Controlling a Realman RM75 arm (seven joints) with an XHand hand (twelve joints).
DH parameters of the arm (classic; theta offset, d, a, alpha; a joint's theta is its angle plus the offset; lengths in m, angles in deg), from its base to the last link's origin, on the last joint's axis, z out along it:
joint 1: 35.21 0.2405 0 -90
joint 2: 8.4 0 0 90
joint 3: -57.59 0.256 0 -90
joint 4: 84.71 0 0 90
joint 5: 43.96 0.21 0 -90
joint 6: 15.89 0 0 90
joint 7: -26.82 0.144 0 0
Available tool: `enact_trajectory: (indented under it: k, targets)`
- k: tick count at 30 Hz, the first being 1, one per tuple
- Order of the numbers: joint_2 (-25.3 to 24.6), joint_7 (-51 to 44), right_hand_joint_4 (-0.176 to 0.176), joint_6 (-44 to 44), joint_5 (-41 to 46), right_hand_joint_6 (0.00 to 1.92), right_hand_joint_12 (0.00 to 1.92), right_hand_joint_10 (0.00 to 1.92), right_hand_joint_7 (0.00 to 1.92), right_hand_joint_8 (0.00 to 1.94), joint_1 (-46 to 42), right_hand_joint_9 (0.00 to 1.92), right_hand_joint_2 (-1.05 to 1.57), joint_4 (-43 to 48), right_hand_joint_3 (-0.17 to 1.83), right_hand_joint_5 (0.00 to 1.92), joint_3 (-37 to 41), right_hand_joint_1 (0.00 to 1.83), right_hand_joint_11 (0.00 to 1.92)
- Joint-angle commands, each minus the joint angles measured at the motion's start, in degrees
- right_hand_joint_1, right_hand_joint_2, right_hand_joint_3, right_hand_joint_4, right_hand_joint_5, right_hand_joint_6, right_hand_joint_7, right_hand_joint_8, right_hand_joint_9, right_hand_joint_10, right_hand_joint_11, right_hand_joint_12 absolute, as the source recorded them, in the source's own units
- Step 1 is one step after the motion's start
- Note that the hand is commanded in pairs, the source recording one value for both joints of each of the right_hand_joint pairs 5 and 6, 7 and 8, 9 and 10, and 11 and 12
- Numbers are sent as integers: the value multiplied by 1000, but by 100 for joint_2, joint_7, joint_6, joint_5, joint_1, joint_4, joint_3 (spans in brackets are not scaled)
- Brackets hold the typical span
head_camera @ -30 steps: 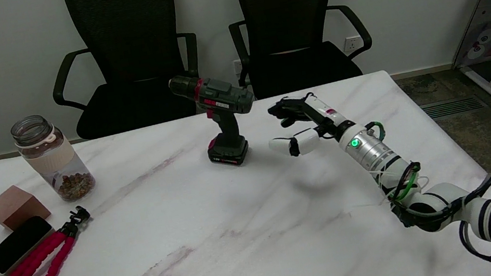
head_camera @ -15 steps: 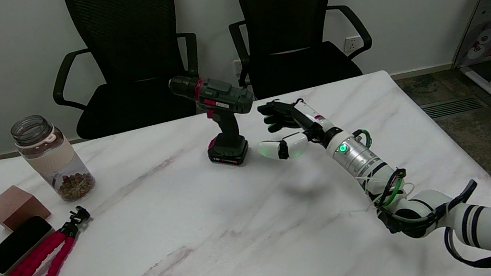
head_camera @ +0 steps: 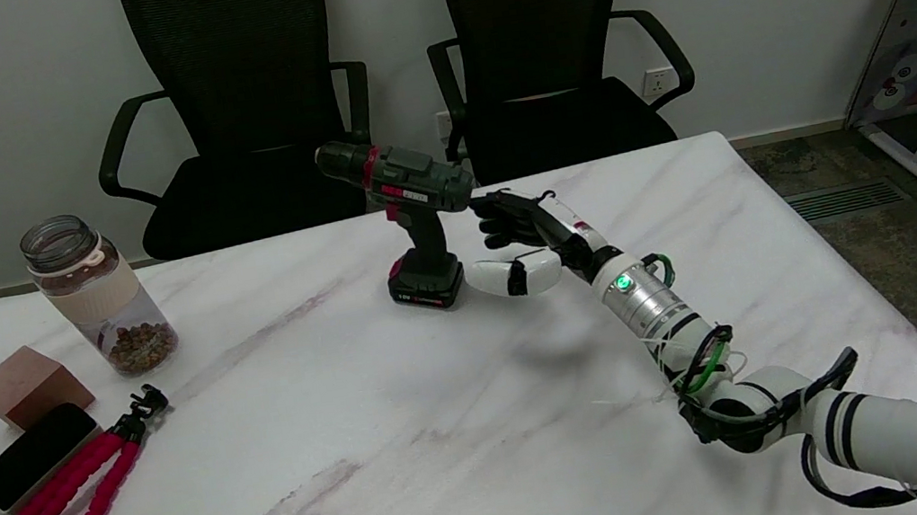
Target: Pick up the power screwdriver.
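And here's the power screwdriver (head_camera: 413, 214), standing upright on its battery base at the far middle of the marble table (head_camera: 361, 454), nose pointing left, dark green body with red trim. The right hand (head_camera: 521, 241) is right there beside it, reaching in from the lower right on the white arm (head_camera: 809, 414), fingers spread and holding nothing; the dark fingers (head_camera: 498, 217) sit just off the rear end of the tool's body, and the white thumb (head_camera: 507, 276) points at the battery base, very close to it. Whether any fingertip is actually touching the tool is hard to call from this angle, but nothing is wrapped round the handle. A green light glows on the wrist. Over on the left side, well apart from the action: a clear jar (head_camera: 98, 293) with brown bits in the bottom, a wooden block (head_camera: 28, 385), a black case (head_camera: 34, 455) just in front of it, and a small tripod (head_camera: 96, 480) with red legs lying flat. Two black office chairs (head_camera: 545, 45) wait behind the table.
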Motion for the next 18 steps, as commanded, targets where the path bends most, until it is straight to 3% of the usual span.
enact_trajectory:
  k: [1, 18]
  targets:
    - [-649, 696, -14, -238, -25, 347, 522, 427, 347, 347, 386, 427, 64, 907, 927, 347, -243, 836, 522]
    - [-1031, 900, 42, -425, -28, 328, 449, 389, 328, 328, 644, 389, -37, 1428, 903, 328, -243, 822, 449]
